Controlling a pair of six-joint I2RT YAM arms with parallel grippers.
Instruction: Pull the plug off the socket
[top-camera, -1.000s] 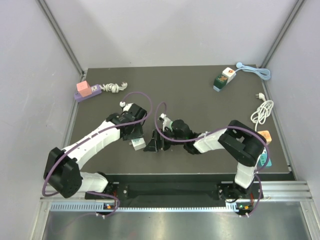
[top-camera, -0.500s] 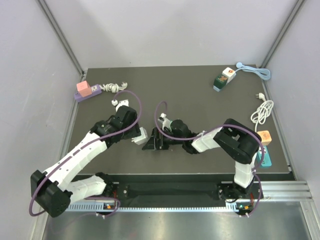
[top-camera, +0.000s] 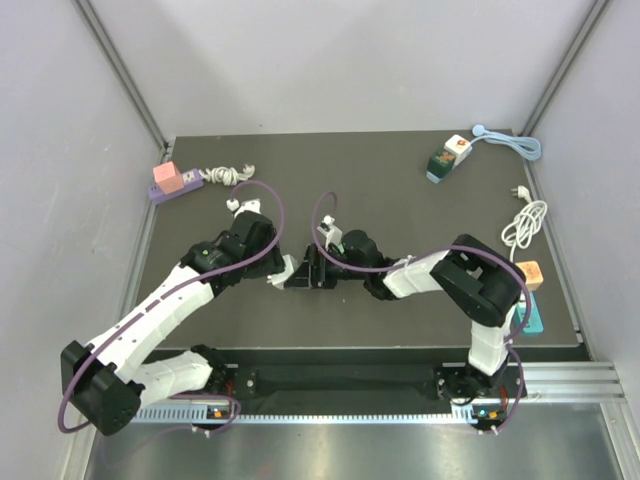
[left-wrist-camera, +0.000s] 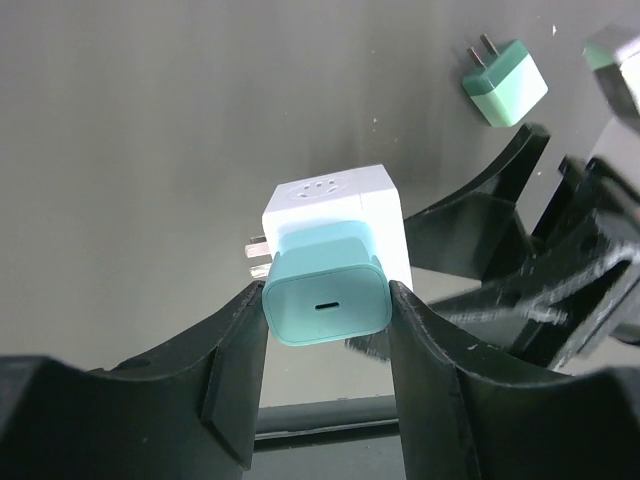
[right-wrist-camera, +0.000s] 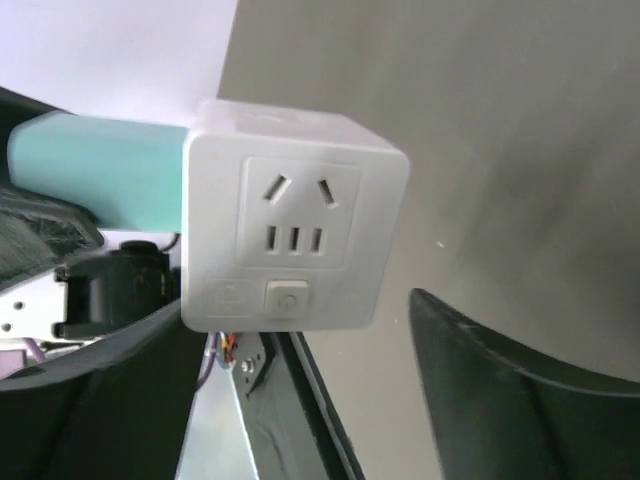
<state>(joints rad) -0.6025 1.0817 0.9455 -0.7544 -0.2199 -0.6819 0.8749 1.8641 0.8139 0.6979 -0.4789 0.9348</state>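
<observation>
Overhead, a dark matte table (top-camera: 380, 200) sits inside pale grey walls (top-camera: 330, 60), with a metal rail along its near edge.

Two arms meet over the middle of the table. Two teal plugs show: one is held, and a second teal plug (left-wrist-camera: 505, 85) lies loose on the surface, prongs up. One white cube socket (right-wrist-camera: 290, 230) is at the centre. A purple power strip (top-camera: 160, 193) carrying a pink block (top-camera: 166, 177) lies at the far left, beside a bundled white cable (top-camera: 226, 175). A white-and-green adapter (top-camera: 447, 158) and a light blue cord (top-camera: 512, 142) lie far right. A white corded plug (top-camera: 524, 222) and an orange-and-white cube (top-camera: 529, 272) lie along the right edge.

The left gripper (top-camera: 280, 272) pinches the teal plug (left-wrist-camera: 325, 290) by its two flat sides. The plug's long axis slants steeply down from the left gripper to the cube. Its USB-C end faces the left wrist, and its other end is seated in the cube. The cube's outlet face and switch face the right wrist.

The right gripper (top-camera: 312, 270) has its jaws spread, with the cube between them. Whether they touch it cannot be told.
</observation>
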